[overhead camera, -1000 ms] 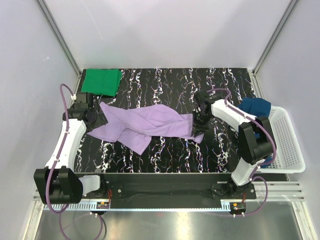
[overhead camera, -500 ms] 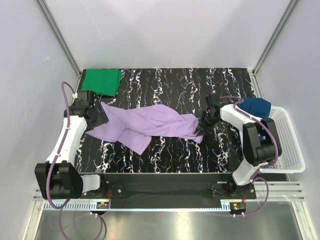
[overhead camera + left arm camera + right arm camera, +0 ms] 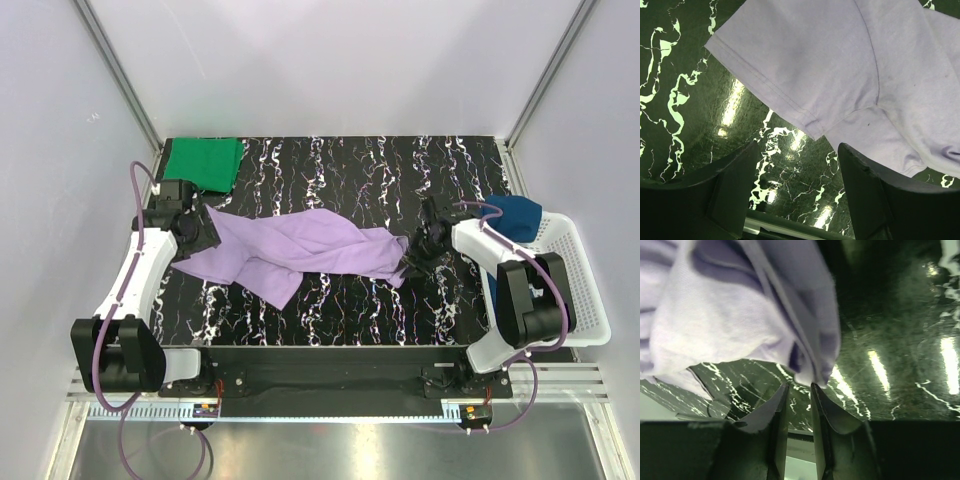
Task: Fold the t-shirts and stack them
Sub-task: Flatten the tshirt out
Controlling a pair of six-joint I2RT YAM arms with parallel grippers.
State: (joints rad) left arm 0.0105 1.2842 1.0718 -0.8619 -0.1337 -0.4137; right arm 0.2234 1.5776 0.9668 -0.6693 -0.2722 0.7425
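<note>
Lavender soft cloth t-shirt (image 3: 290, 250) lies crumpled on black marbled table (image 3: 330, 310), flattening apparently unfinished: left jaws wide over sleeve (image 3: 785, 60), right jaws narrow, empty; next, likely grip both ends.

Lavender t-shirt (image 3: 850, 65) is cut off by top and right edges in left wrist view. Dark blue t-shirt (image 3: 515, 212) is partly hidden behind right arm (image 3: 520, 290). Right pincer (image 3: 799, 386) grip on cloth cannot be told.
</note>
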